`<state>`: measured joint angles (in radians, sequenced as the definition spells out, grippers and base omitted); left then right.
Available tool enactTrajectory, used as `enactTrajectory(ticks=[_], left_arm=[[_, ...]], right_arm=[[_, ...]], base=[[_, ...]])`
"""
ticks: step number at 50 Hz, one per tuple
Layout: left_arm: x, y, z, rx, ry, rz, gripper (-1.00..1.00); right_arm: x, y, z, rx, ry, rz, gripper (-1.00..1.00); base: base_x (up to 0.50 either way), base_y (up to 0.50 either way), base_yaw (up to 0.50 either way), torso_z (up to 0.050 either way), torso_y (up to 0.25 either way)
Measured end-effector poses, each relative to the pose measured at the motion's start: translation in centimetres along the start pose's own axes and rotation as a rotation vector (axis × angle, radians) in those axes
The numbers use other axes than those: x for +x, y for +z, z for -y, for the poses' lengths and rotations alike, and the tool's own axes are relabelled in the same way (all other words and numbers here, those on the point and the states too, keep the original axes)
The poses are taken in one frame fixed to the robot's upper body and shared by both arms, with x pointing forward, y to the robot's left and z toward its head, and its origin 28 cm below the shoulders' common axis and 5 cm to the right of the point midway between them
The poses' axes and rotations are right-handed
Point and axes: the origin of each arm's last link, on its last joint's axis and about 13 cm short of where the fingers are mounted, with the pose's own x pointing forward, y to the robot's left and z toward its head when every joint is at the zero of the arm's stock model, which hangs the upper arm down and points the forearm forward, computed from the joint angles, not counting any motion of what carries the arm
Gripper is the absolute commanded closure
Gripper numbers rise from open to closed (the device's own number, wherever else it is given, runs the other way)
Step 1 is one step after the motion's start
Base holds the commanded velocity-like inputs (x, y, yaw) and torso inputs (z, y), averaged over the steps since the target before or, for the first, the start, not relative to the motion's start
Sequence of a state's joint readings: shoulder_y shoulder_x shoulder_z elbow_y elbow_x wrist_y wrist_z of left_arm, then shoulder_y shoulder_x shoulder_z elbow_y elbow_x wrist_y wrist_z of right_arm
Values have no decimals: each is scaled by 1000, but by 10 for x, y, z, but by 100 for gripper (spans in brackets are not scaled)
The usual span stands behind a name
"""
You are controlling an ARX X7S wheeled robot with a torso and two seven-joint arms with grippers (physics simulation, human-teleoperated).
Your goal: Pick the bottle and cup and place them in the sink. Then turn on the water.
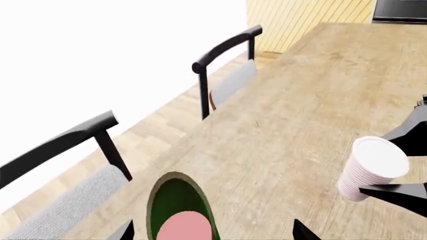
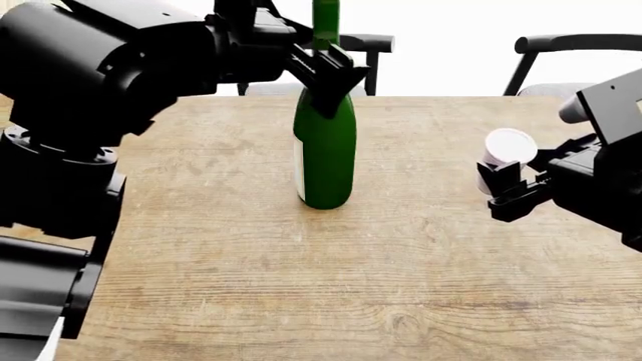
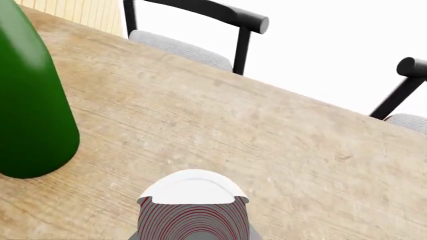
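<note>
Only the right jaws have something in them. The left gripper (image 2: 326,71) is open around the neck of the green wine bottle (image 2: 326,150), just where the neck widens into the body. The right gripper (image 2: 507,192) pinches the white ribbed cup (image 2: 504,154) from its sides, and the cup stands upright, with its mouth turned up.

The bottle stands straight up in the middle of the wooden desk (image 2: 301,286), a bit toward the far side. The cup stands on the right part of the desk, well apart from the bottle. No sink or faucet shows in any view.

I think the bottle is heavy, hard and shiny, so it could slip or swing. Holding the neck works, but the fat body hangs below, so slow moves look best. It could break if dropped. The cup looks very light and thin. A hard squeeze may crush it, so a soft hold low on its sides seems right.

The desk is pale wood with long grain lines, flat and wide. Black chairs (image 2: 561,49) with grey seats stand along its far side. The room past them is bright white, and the floor (image 1: 167,120) is light wood.
</note>
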<state>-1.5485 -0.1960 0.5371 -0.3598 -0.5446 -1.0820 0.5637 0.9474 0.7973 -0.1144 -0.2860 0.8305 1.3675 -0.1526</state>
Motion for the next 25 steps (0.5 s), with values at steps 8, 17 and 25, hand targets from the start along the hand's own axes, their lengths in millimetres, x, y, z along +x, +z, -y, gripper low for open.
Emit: enactTrajectory(ticks=[8, 17, 25], left_arm=[[2, -2, 0, 0, 2, -7, 100], [1, -1, -1, 4, 7, -6, 100], [-5, -1, 0, 0, 14, -3, 100]], right_arm=[[-1, -1, 0, 2, -4, 0, 100], [-1, -1, 1, 3, -8, 2, 100], [-2, -2, 0, 6, -10, 5, 100]], base=[[0, 0, 0, 0, 0], [0, 0, 0, 0, 0], [0, 0, 0, 0, 0]])
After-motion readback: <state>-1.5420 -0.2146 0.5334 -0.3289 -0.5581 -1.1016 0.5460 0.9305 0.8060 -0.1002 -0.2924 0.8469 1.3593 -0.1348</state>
